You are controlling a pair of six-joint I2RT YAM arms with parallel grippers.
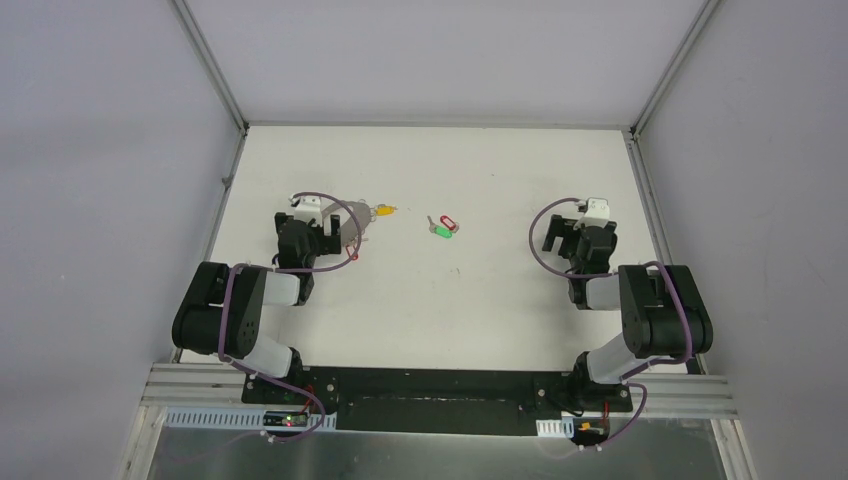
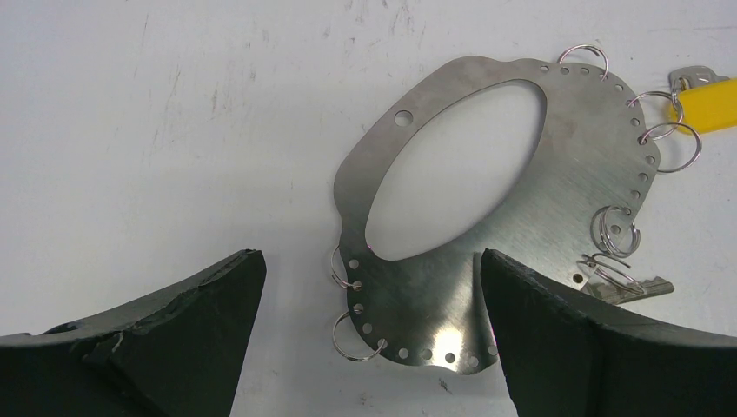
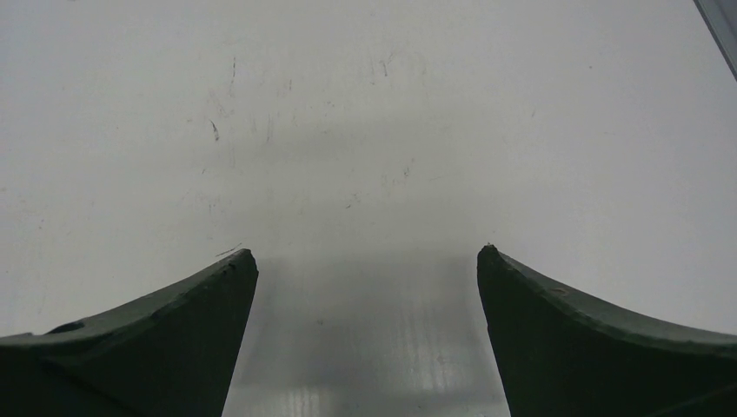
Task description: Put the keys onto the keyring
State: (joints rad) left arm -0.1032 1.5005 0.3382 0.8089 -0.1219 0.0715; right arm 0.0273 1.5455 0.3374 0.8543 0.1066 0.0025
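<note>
The right jaws stand wide apart over a scuffed white table (image 3: 348, 113).

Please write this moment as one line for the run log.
left gripper: open, over keyring | right gripper: open, over table | yellow-tagged key: at keyring edge | red and green keys: mid-table, apart from keyring

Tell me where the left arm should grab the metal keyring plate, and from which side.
Best take the keyring plate by its far band, from above: one of the fingers down through the oval cut-out, the other outside the rim. It lies flat on the table, so only an edge pinch works, and the rim there shows no small rings.
</note>
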